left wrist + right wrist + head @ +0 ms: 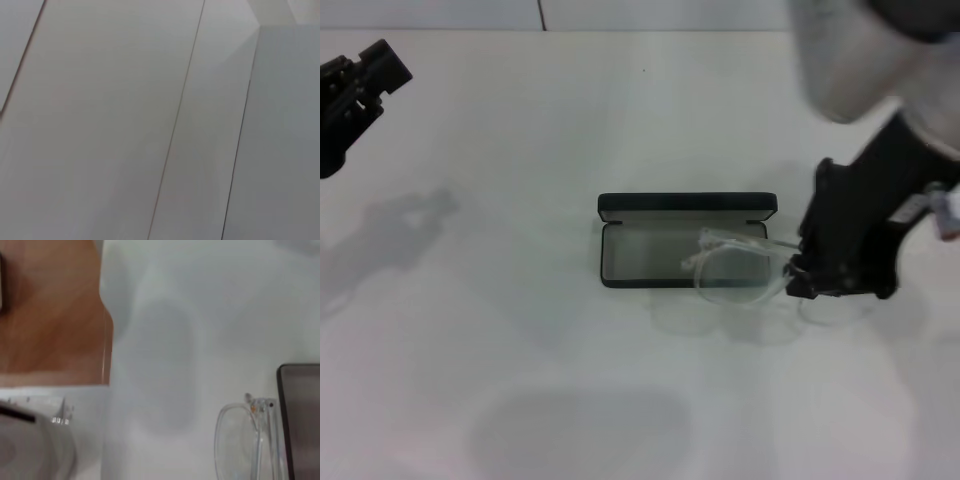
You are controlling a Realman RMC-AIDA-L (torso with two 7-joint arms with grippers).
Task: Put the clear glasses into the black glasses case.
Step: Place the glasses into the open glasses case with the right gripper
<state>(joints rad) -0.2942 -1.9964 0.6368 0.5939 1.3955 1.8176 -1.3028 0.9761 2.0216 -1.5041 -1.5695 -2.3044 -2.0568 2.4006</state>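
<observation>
The black glasses case lies open at the table's middle, lid raised at the back and grey lining showing. My right gripper is just off the case's right end, shut on the clear glasses. The glasses hang a little above the table and cast pale shadows below. One lens is over the case's right front corner; the other lens shows under the gripper. In the right wrist view a clear lens sits beside the case's edge. My left gripper is parked at the far left back.
White tabletop surrounds the case. The right wrist view shows brown floor past the table edge and a white rounded part. The left wrist view shows only pale panels.
</observation>
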